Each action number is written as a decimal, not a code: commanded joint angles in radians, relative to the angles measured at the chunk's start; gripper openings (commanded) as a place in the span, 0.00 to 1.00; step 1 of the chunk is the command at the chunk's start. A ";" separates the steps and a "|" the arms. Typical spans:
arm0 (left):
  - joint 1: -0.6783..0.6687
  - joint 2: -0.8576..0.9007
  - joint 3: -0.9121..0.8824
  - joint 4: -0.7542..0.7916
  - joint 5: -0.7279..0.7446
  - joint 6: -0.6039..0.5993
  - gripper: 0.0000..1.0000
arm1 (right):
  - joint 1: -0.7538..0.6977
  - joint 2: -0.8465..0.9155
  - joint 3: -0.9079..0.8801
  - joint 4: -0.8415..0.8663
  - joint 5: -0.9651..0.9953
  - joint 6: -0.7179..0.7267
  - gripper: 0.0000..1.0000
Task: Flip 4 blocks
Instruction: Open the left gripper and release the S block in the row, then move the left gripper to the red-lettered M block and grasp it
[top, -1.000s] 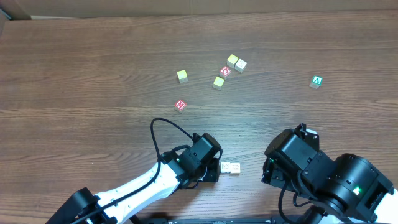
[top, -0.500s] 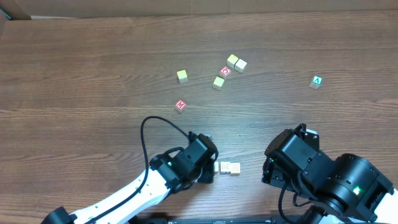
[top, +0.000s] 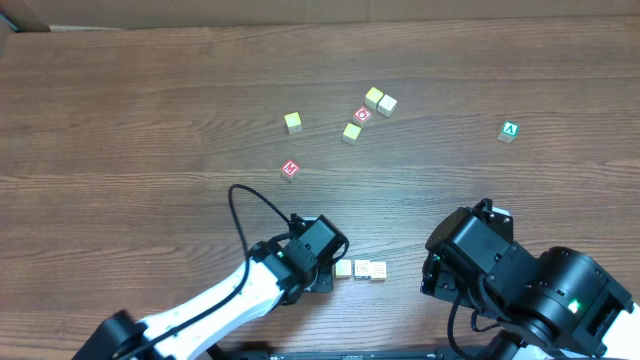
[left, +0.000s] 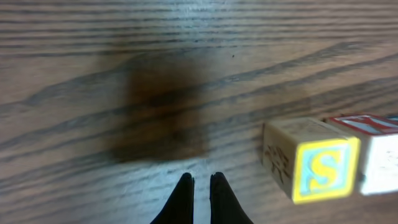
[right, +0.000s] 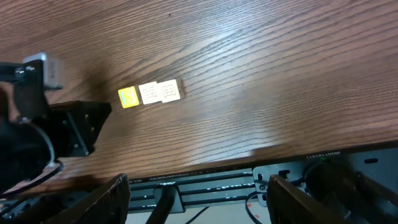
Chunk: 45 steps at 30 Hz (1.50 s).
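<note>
The desk (top: 120, 110), dark and wood-grained, carries everything. The left arm (top: 240, 295) reaches in from the near edge, and the bulkier right arm (top: 520, 290) sits at the near right corner.

The left pincer (left: 200, 190) points at bare wood with its tips together and nothing between them. The right pincer (right: 198, 186) stands apart and empty, back near the desk's edge.

Three blocks lie close together in a short row (top: 362, 269) just beside the left pincer, to its right in the wrist view. The row's long axis runs roughly along the near edge and leads away from the pincer, so the left arm is the nearer one. The end block (left: 311, 168) closest to it shows an S in a yellow frame.

More cubes lie scattered up the desk, among them a red M block (top: 290, 169) and a yellow-topped cube (top: 292, 122).

From overhead, both pincers are hidden under their own wrists. The left wrist view cuts off the row's far end. The fine print on the pale faces is too small to read.
</note>
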 joint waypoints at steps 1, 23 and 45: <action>0.007 0.043 0.013 0.016 0.020 0.002 0.04 | 0.003 -0.006 0.026 0.004 0.000 0.001 0.72; 0.012 0.042 0.013 0.129 0.071 0.058 0.04 | 0.003 -0.006 0.026 0.004 -0.001 0.002 0.72; 0.012 0.042 0.013 0.165 0.138 0.057 0.04 | 0.003 -0.006 0.026 0.004 -0.001 0.001 0.71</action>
